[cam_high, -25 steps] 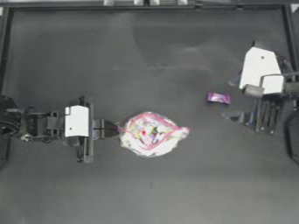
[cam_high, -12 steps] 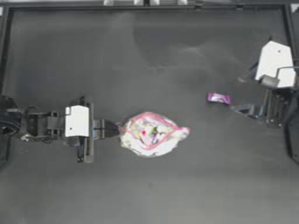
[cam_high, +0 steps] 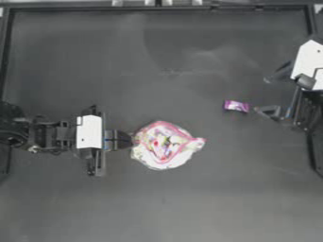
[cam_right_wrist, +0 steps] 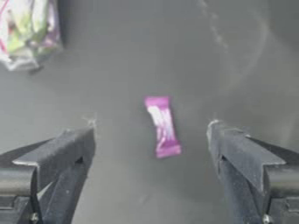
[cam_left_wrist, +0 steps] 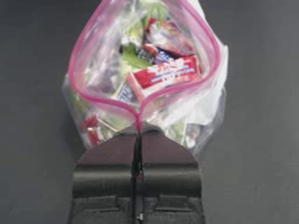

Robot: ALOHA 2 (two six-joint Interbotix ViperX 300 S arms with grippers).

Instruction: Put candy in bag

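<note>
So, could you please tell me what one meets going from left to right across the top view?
left gripper → bag → candy → right gripper

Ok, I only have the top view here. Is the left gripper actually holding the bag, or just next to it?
Observer: Holding it. In the left wrist view the left gripper is shut on the bag at its pink zip rim.
Operator: Is the bag's mouth open?
Observer: Yes, the zip rim spreads into a wide loop, with wrapped sweets showing inside.
Operator: And the right gripper, is it lined up on the candy?
Observer: The right wrist view shows the right gripper open, and the candy lying flat on the table between its fingers, untouched.
</note>
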